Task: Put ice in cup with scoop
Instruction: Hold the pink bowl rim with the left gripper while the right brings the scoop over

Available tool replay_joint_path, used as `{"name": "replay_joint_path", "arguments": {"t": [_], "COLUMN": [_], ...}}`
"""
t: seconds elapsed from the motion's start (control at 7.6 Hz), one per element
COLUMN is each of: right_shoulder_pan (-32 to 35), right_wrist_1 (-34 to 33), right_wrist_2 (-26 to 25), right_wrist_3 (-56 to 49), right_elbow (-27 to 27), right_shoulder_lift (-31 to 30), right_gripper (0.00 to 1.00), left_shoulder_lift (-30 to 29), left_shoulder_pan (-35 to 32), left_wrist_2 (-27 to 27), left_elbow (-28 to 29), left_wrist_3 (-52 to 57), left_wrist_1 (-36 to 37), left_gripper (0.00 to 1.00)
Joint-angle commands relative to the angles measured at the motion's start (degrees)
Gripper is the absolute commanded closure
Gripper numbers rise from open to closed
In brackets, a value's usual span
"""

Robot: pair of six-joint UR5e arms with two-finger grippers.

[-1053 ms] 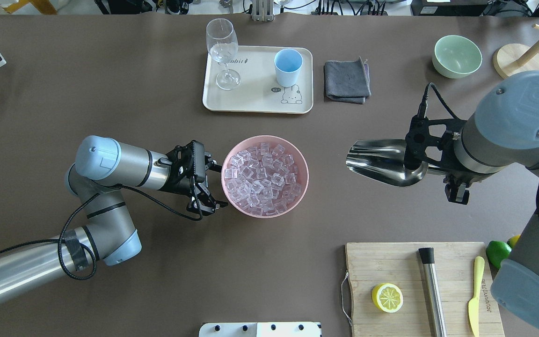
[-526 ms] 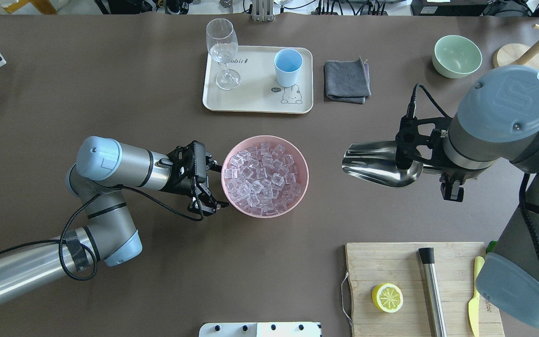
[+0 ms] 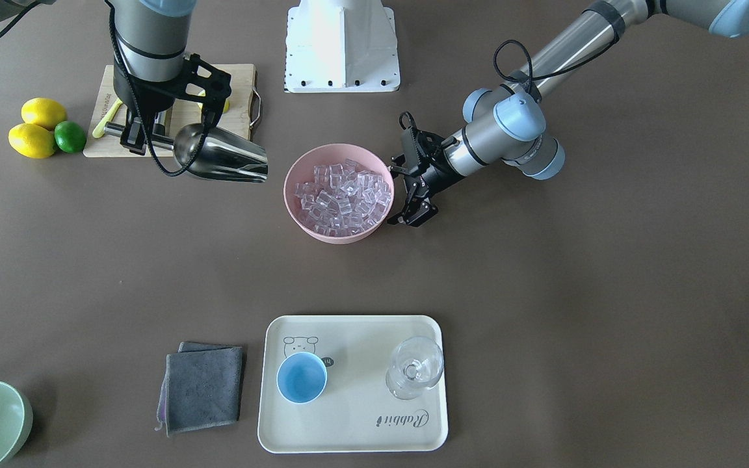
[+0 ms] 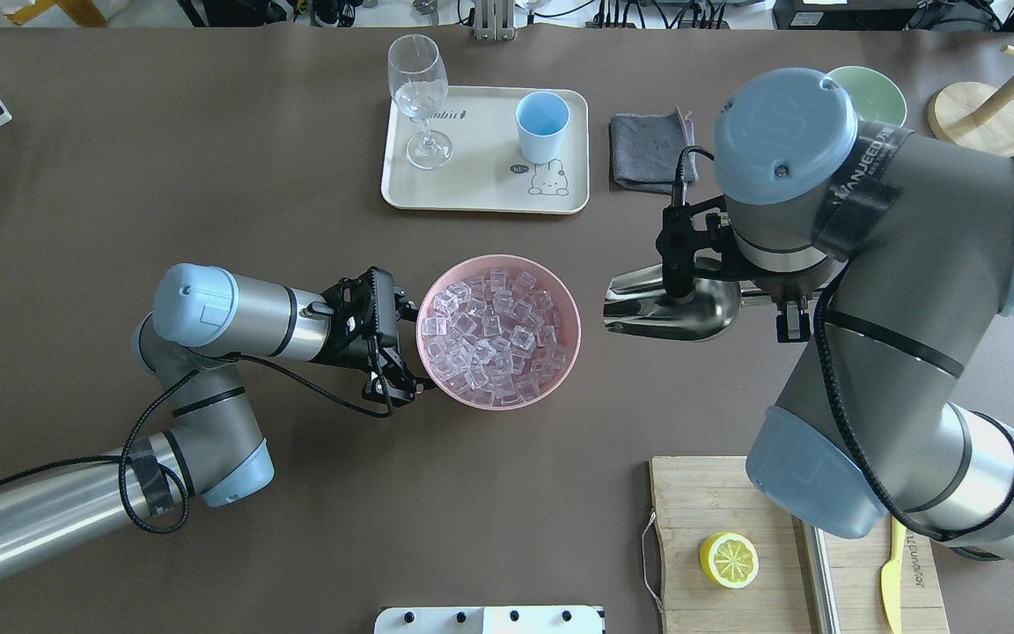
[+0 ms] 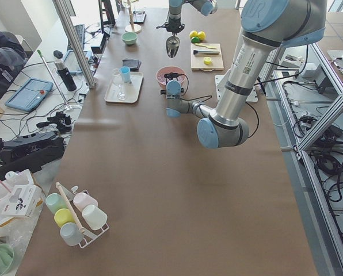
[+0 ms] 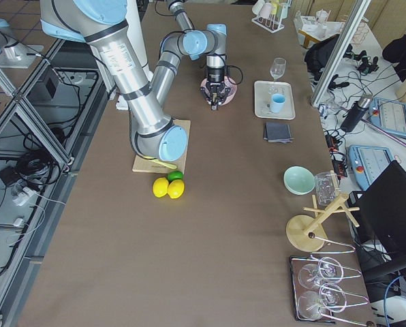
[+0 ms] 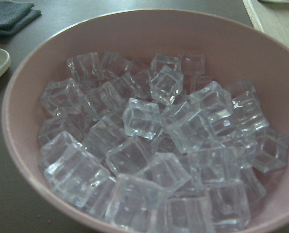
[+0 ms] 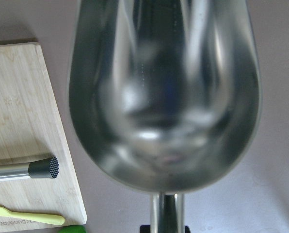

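Brown matte table (image 4: 208, 132), flanked by aluminium frames (image 5: 72, 35) and floor cables (image 5: 327, 164).

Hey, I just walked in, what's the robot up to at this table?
The right gripper holds an empty scoop in the air beside a pink bowl full of ice, with the scoop's mouth facing the bowl. The left gripper is open at the bowl's opposite side; whether it touches the bowl is unclear. The cup stands empty on a tray farther out. No ice has been scooped yet.
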Motion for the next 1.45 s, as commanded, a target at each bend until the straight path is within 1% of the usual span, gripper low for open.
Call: {"name": "replay_joint_path", "arguments": {"t": [0.0,0.13,0.26,0.53,0.66,0.92,1.18,1.32], "right_shoulder_pan": [-0.1,-0.1,-0.1,-1.1,-2.1,-3.3,-4.2,-5.1], "right_wrist_1": [-7.5,-10.3,-10.5,-10.2,-10.2,-10.2,-10.5,-10.6], "right_wrist_2": [-0.1,-1.0,-2.5,-6.2,-7.4,-7.6,-7.8,-8.8], "right_wrist_3": [-2.0,-2.8,-3.1,-3.2,-3.2,-3.2,-3.2,-3.2], "right_elbow": [-5.6,-8.6,-11.6,-19.2,-21.8,-25.9,-28.7,-28.7], "right_shoulder_lift": [8.7,11.4,13.7,16.8,18.2,21.1,23.6,23.5], "right_gripper": [1.00,1.00,1.00,1.00,1.00,1.00,1.00,1.00], "left_shoulder_lift": [0.0,0.1,0.1,0.1,0.2,0.2,0.2,0.2], "left_shoulder_pan": [0.0,-0.1,-0.1,0.0,0.0,-0.1,0.0,0.0], "left_wrist_2": [-0.1,-0.1,-0.1,-0.1,-0.1,-0.1,-0.1,-0.1], "left_elbow": [0.0,0.0,0.0,-0.2,-0.3,-0.4,-0.4,-0.5], "left_wrist_3": [0.0,0.0,0.0,0.0,0.0,0.0,0.0,0.0], "left_wrist_1": [0.0,0.0,0.0,-0.1,-0.1,-0.2,-0.2,-0.3], "left_gripper": [0.02,0.02,0.02,0.02,0.02,0.02,0.02,0.02]}}
